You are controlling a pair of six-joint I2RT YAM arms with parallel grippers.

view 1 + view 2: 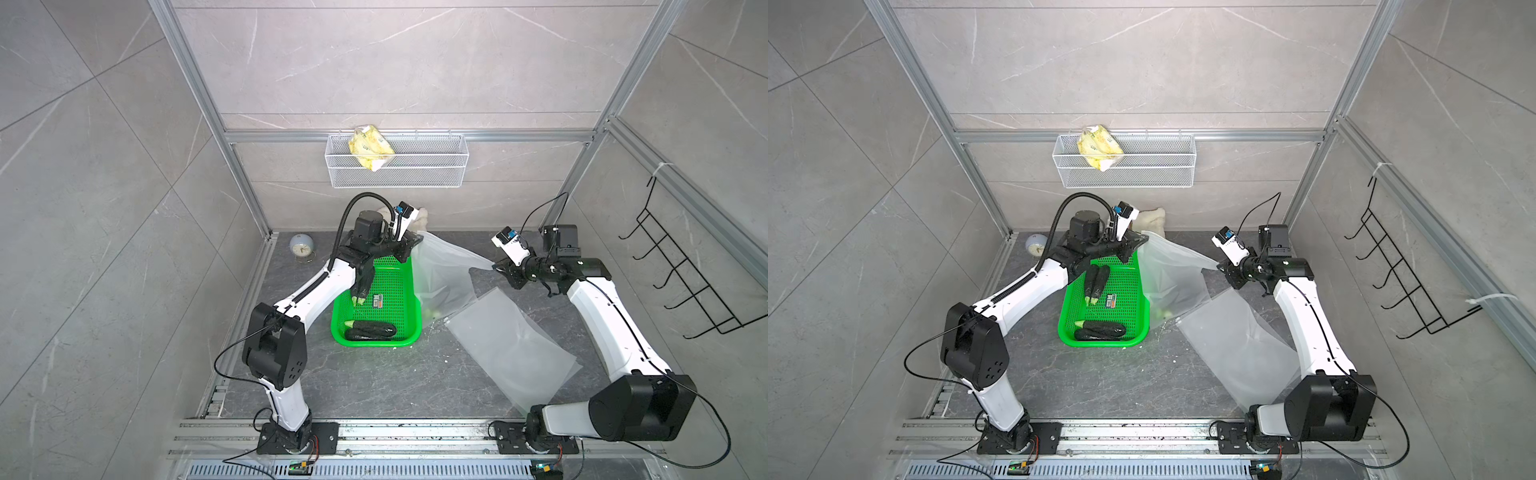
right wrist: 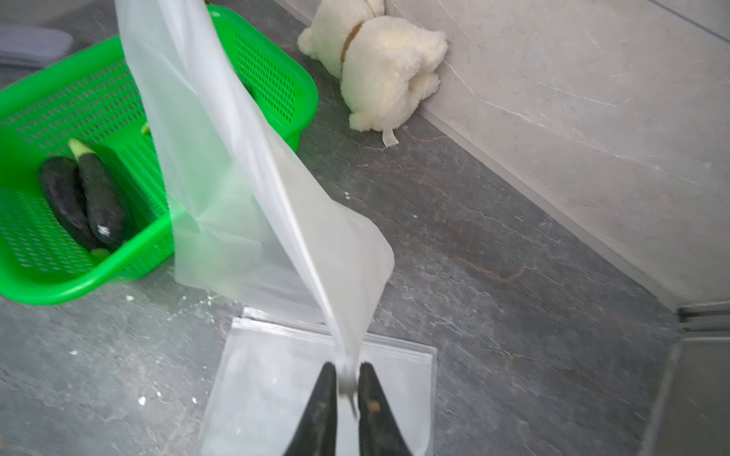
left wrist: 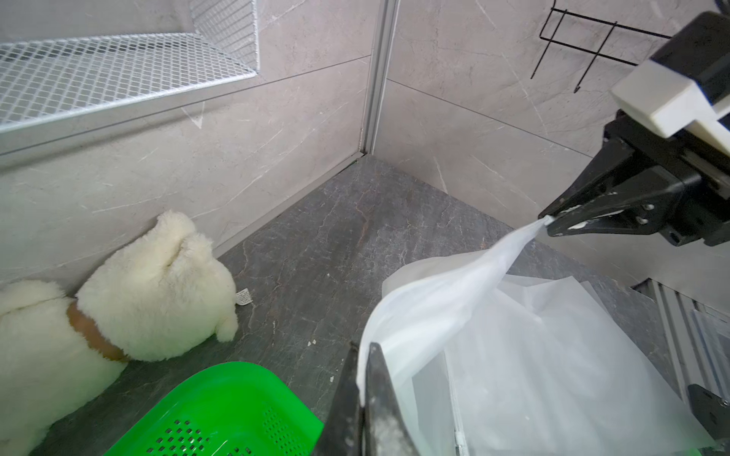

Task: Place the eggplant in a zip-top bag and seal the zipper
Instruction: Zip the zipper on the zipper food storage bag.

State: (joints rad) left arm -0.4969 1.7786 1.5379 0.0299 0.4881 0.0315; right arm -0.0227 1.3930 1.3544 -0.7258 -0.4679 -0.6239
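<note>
Grey surface (image 1: 374,374), mid-frame: a bag (image 1: 440,270), likely limp and slippery, hangs between left claw (image 1: 415,242), pinching one corner, and right claw (image 1: 495,266), jaws slightly parted, grip unclear. Eggplants (image 1: 372,330) lie in basket (image 1: 376,341) left of it. Best held at zipper corners.

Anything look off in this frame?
Yes: white crumbs are scattered on the tabletop in front of the green basket. The right gripper has its fingers slightly parted around the lifted bag corner, so that grip may be slipping. The left gripper is shut on the opposite corner.
</note>
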